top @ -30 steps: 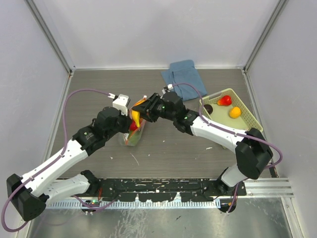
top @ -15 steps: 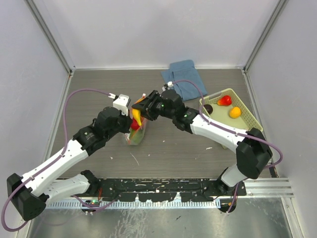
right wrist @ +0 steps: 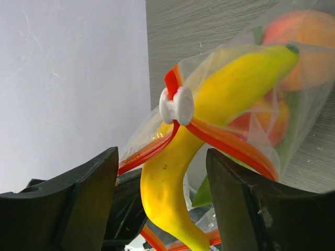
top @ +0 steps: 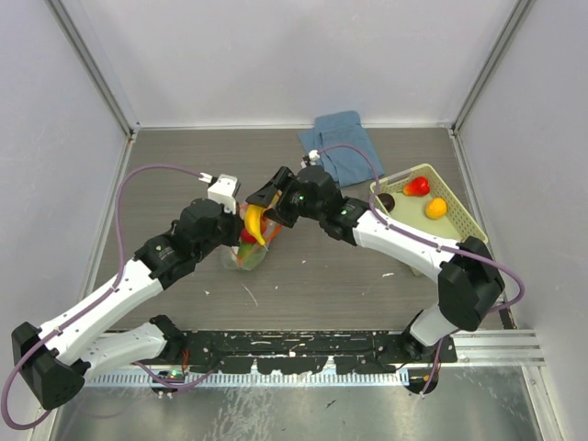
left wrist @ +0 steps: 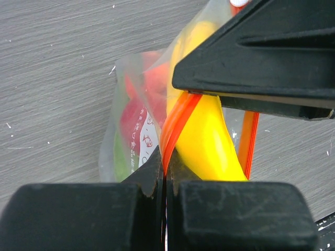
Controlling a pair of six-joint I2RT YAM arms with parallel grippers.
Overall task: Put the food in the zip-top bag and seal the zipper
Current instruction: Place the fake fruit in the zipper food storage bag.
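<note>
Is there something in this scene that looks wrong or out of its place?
Yes. The banana is only partly inside the zip-top bag: one end pokes out through the mouth, crossing the zipper. While it sits so, the zipper probably cannot close. The left tool pinches the zipper's edge.

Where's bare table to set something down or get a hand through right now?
Free: far-left table, behind left arm and left of cloth; also the near strip between bag and base rail. Crowded: centre, where left claw and right claw meet at the bag, and right side, taken by basket and right arm.
</note>
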